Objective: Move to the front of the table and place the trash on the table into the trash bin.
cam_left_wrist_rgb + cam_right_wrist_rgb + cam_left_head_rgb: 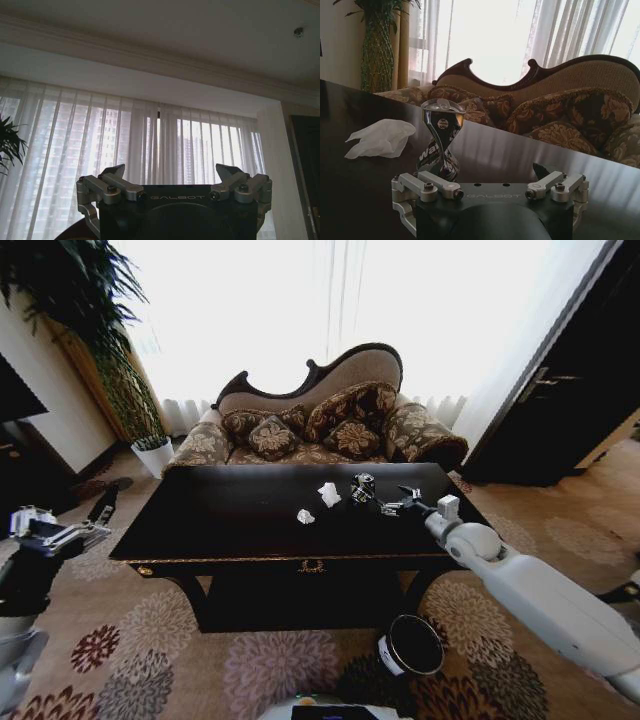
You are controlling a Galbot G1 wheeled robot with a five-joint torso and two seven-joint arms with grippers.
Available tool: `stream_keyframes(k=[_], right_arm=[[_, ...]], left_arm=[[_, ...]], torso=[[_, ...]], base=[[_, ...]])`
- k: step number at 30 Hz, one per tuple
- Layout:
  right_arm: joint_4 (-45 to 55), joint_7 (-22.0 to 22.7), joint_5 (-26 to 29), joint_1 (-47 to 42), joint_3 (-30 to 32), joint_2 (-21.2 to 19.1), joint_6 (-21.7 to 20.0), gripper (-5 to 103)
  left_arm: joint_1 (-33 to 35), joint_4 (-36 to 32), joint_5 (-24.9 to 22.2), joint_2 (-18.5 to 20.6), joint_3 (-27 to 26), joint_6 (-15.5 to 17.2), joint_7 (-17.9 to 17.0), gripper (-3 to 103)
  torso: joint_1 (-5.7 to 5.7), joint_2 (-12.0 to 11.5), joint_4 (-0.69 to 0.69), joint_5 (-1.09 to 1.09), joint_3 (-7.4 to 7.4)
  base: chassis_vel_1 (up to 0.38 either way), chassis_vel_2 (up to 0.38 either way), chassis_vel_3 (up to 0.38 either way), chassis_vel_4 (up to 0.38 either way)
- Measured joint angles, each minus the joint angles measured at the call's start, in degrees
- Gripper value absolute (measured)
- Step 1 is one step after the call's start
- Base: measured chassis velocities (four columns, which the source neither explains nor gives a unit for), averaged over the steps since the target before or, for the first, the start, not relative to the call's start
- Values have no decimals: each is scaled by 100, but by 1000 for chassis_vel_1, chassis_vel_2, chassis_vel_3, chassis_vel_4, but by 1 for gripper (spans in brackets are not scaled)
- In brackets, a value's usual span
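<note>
I have right gripper [392, 502] spread wide, low over table [230, 525], just beside crushed can [440, 137]. Paper wads [318, 502] nearby. Left gripper [172, 180] parked aside, released. Trash bin [412, 645] on floor in front.

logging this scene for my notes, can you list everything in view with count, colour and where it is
table: 1, glossy black-brown, centre, in front of the sofa
paper wads: 2, white, on the table top, one nearer the front edge
crushed can: 1, dark with silver top, upright on the table beside the farther wad
trash bin: 1, black with light grey rim, on the carpet by the table's front right leg
sofa: 1, brown patterned, behind the table
plant: 1, green, in a white pot, left of the sofa
left pincer: 1, silver, open, raised left of the table
right pincer: 1, silver, open, over the table beside the can
</note>
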Motion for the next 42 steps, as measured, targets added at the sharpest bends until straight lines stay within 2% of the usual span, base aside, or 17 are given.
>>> stream_keyframes(k=[9,13,25,42], right_arm=[[83,165,776,238,-380,12,-195,100],[59,236,943,357,-532,63,-225,100],[-276,292,1034,796,-999,291,-226,100],[-488,139,1057,1008,-1024,427,-106,102]], left_arm=[[-49,111,4,71,21,0,6,100],[-62,134,37,72,51,0,8,100],[-92,226,82,102,93,0,19,100],[-113,264,153,101,145,-9,32,100]], torso=[[0,0,0,-1,0],[-1,1,0,-1,0],[-1,1,0,-1,0],[-1,1,0,-1,0]], base=[[0,0,0,0],[0,0,0,0],[0,0,0,0],[0,0,0,0]])
